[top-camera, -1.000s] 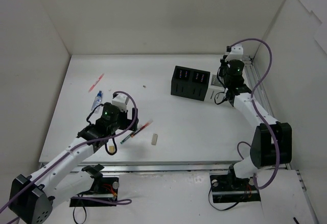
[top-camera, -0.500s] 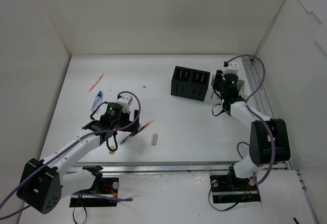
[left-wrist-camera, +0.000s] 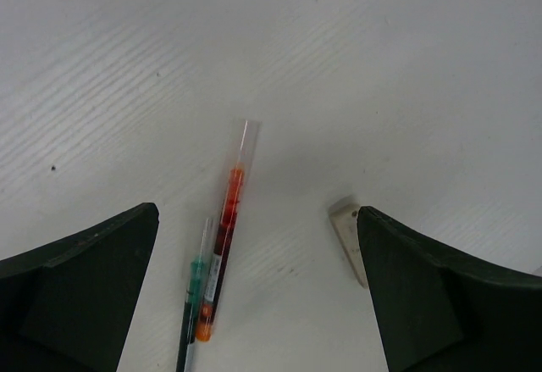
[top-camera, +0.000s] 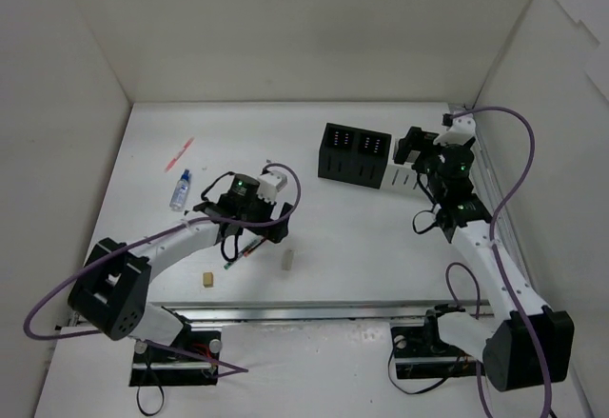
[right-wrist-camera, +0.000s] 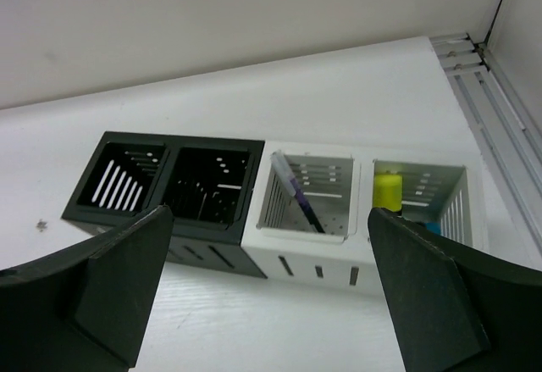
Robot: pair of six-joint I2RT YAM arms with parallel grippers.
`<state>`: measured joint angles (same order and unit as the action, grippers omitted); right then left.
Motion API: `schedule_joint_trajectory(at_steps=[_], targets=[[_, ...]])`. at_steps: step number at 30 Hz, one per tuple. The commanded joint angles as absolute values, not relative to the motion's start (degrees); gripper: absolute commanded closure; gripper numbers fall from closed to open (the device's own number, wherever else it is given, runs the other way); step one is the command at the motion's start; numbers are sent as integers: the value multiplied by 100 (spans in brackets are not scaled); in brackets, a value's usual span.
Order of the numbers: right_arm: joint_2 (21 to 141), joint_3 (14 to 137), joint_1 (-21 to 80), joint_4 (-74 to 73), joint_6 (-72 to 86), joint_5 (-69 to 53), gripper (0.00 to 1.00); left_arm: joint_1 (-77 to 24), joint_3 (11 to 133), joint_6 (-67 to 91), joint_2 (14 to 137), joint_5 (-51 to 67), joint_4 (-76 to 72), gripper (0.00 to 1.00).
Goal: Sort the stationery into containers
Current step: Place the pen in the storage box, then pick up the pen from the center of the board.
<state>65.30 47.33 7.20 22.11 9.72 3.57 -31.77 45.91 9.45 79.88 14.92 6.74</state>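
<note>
Top external: an orange pen (top-camera: pixel 245 247) lies well to the near-left of the black box (top-camera: pixel 355 154), just under the left gripper (top-camera: pixel 255 234) (plainly the nearer arm).

Left wrist: the left gripper (left-wrist-camera: pixel 257 219) gapes empty, and the orange pen (left-wrist-camera: pixel 227 219) lies lengthwise between its jaws.

Right wrist: the right gripper (right-wrist-camera: pixel 269 219), spread wide and holding nothing, hangs near the black box (right-wrist-camera: pixel 169 187).

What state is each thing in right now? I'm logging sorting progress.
left gripper: open, over the red pen
right gripper: open, empty, facing the white box
white box: holds dark pen and yellow highlighter, separate compartments
red pen: lying loose, unsorted
eraser: lying loose, unsorted
</note>
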Motion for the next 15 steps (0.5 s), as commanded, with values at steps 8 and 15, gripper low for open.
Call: schedule_joint_trajectory(at_steps=[8,15], targets=[[5063,4509,765,704,1520,404,2,-3445,5695,255,9219,1758,764,20],[4676,4324,756,537,1521,624,2,-3551,6021,176,9641,1486,1116,62]])
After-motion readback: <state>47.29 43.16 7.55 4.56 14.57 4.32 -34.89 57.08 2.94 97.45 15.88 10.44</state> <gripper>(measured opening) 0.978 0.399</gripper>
